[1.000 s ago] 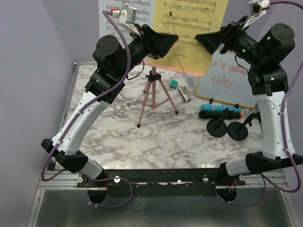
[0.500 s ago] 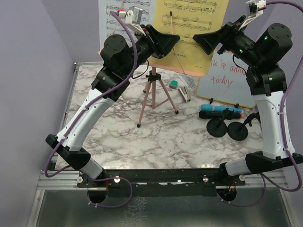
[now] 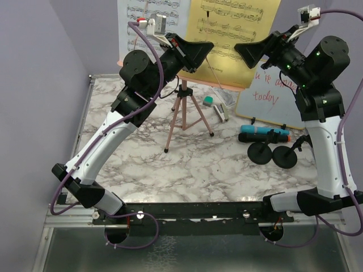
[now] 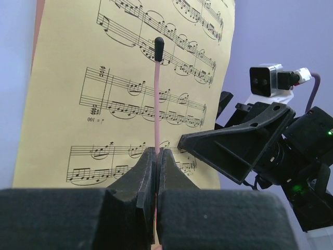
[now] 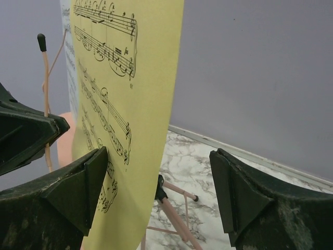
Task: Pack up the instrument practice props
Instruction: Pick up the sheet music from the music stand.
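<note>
Gently now: left jaws pinch the pink rod [image 4: 157, 94]; ease it off the sheet [image 5: 130, 78] while right jaws, wide, flank its edge.

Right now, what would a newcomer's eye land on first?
The bright yellow sheet-music page at the back of the table, on the pink music rack. Both arms reach up to it: the left gripper shut on the rack's thin pink rod, the right gripper open at the page's edge.

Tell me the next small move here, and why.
Probably close the right end effector on the yellow sheet: its edge appears to sit between the open jaws, while the left end effector is shut on the pink retainer wire.
</note>
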### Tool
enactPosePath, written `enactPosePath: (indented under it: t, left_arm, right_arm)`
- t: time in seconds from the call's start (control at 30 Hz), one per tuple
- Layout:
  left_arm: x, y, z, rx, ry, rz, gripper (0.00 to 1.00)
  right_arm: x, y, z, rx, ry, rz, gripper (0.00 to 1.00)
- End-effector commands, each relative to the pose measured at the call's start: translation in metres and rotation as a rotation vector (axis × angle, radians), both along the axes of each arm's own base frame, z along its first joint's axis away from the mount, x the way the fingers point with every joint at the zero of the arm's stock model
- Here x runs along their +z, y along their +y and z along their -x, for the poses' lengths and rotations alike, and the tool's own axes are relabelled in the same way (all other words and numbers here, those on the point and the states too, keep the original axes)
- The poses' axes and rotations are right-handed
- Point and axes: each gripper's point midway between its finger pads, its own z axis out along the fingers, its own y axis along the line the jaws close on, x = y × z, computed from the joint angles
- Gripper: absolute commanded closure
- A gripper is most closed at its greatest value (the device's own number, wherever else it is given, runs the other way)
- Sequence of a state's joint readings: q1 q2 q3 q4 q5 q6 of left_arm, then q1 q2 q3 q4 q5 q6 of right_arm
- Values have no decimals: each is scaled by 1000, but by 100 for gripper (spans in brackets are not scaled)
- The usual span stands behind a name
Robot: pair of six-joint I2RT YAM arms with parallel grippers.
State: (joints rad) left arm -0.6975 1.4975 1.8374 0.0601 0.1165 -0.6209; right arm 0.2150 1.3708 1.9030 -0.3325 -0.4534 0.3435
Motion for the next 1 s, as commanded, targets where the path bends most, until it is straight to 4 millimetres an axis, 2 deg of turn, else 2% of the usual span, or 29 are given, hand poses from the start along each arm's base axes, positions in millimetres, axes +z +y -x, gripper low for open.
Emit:
enactPosePath:
  t: [0.0,0.13,0.37,0.57,0.7,0.9,0.97]
  left_arm:
    - [16,18,2,65,-30,37,100]
    - [13,18,0,73,-25,30,100]
    - [10,18,-2,82,-18,23,100]
    - [8,19,-5,100,-16,13,100]
    - [4,21,-8,119,-14,3,100]
    - [-3,24,-17,163,0,-10,100]
    - [-5,24,-19,173,4,-16,100]
  right_arm:
    - [-4,-20,-3,-115,-16,27,16]
    - [-1,-25,1,-141,-36,41,23]
    - [8,-29,8,-157,-75,47,46]
    - [18,-38,16,-195,-109,45,59]
    - [24,-44,22,-225,-128,44,71]
    - [30,-52,32,-259,-147,36,97]
    - [31,-55,35,-274,-150,32,100]
